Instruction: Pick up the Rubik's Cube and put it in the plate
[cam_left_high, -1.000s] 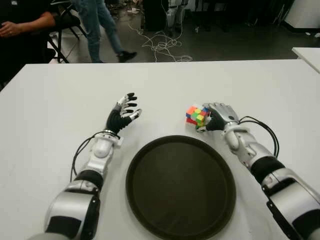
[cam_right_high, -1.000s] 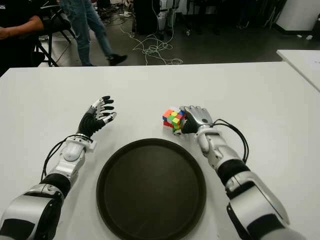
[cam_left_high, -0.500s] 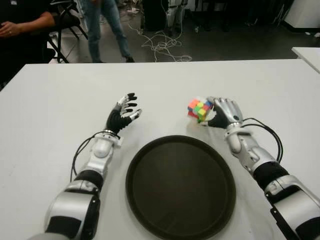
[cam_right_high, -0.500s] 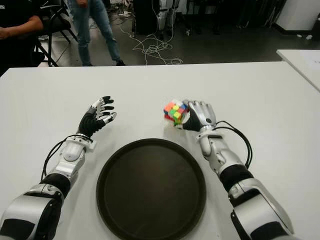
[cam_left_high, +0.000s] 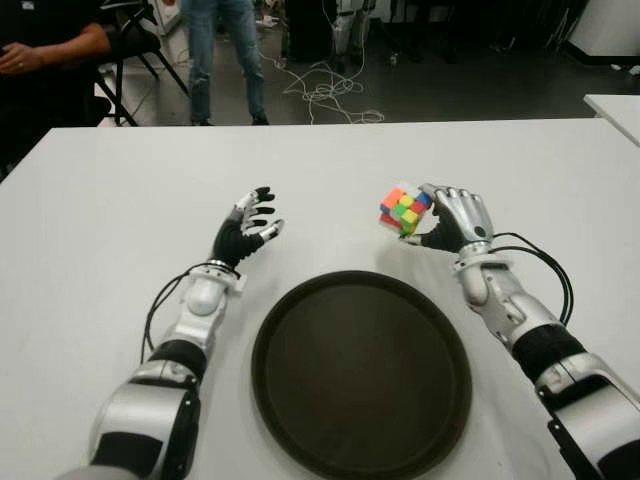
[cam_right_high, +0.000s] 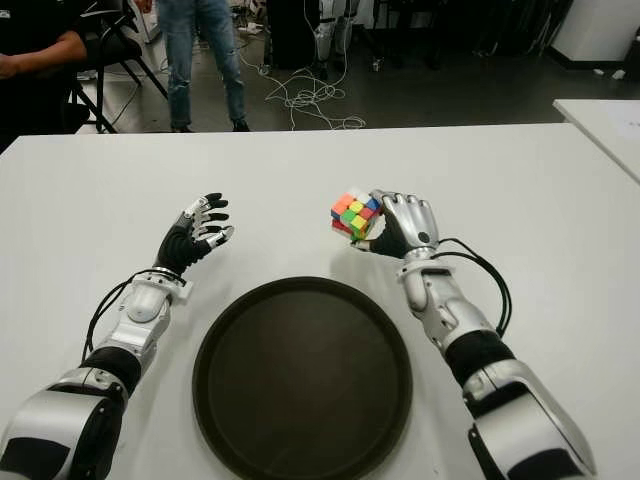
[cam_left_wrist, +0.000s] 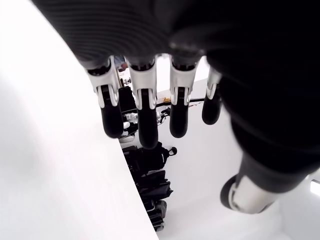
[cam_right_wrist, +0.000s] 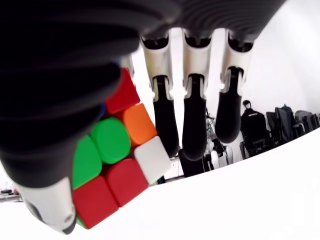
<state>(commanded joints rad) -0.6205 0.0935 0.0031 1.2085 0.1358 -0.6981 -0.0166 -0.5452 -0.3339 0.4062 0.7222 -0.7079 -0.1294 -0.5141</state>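
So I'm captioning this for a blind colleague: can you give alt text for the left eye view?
The right robot hand holds a Rubik's Cube just beyond an empty dark round plate on a white table. The left robot hand shows open, left of the plate.

Right robot hand (cam_left_high: 452, 217) covers part of right side of Rubik's Cube (cam_left_high: 404, 209); in my right wrist view thumb blocks part of cube's near faces. Can't tell from eye views whether cube touches worktop (cam_left_high: 90, 230). Person standing beyond worktop (cam_left_high: 226, 50) cut off above legs. Seated person (cam_left_high: 45, 45) beside them cut at frame edge. Both forearms run out of bottom edge.
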